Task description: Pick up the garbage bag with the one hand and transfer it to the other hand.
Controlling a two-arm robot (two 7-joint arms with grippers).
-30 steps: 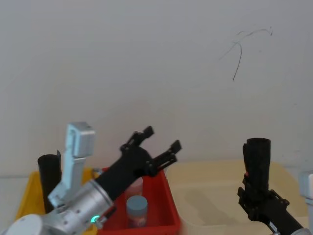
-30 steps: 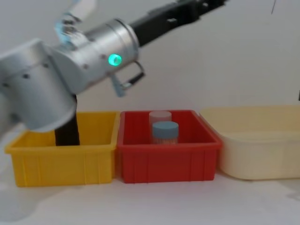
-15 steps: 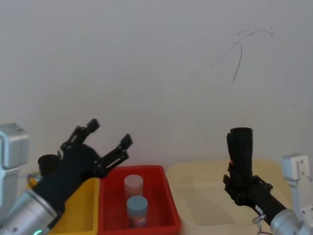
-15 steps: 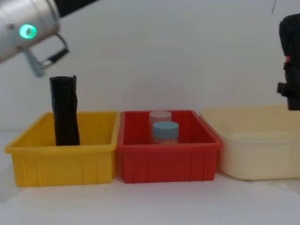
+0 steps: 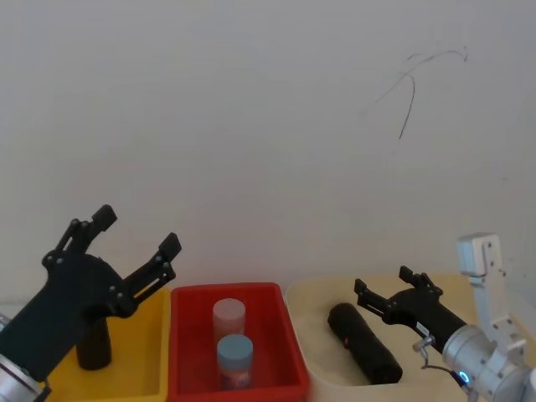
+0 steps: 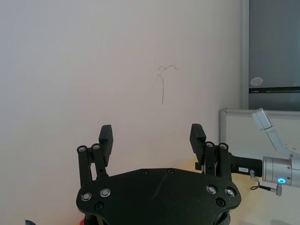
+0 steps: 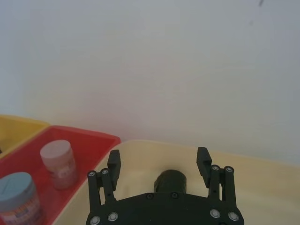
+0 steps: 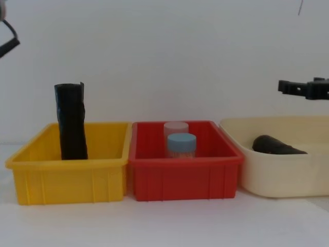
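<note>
**Black garbage bag (image 5: 364, 343) lies sideways in cream bin (image 5: 311, 328)**

The right claw (image 5: 383, 282) hangs spread wide and empty just above the bin, clear of the bag; the left claw (image 5: 138, 229), likewise spread and empty, hovers well to the bin's left.

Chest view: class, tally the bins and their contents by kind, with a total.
Bins: 3 (yellow bin, red bin, cream bin)
Black rolls: 2 (garbage bag, slimmer black roll)
Jars: 2 (blue-lidded jar, pale-lidded jar)
Total: 7
</note>
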